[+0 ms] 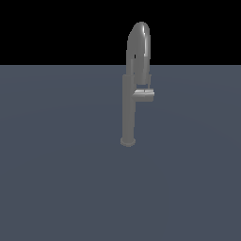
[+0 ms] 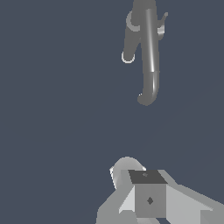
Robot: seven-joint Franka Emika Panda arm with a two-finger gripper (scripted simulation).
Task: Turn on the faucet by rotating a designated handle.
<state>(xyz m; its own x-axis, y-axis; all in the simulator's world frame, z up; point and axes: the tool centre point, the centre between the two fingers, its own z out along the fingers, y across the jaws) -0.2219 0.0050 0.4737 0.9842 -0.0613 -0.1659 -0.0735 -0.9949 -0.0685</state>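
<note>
The faucet is a slim grey column on a small round base, with a high arched spout on top. The handle is a short grey bar sticking out from mid-column toward the exterior view's right. In the wrist view the faucet shows from above, with the handle a small stub beside the column. My gripper shows only in the wrist view. It is well apart from the faucet, touching nothing. Its fingers look pressed together into one block. The arm is out of the exterior view.
The faucet stands on a flat dark blue-grey floor that runs to a horizon under a black background. No other object shows in either view.
</note>
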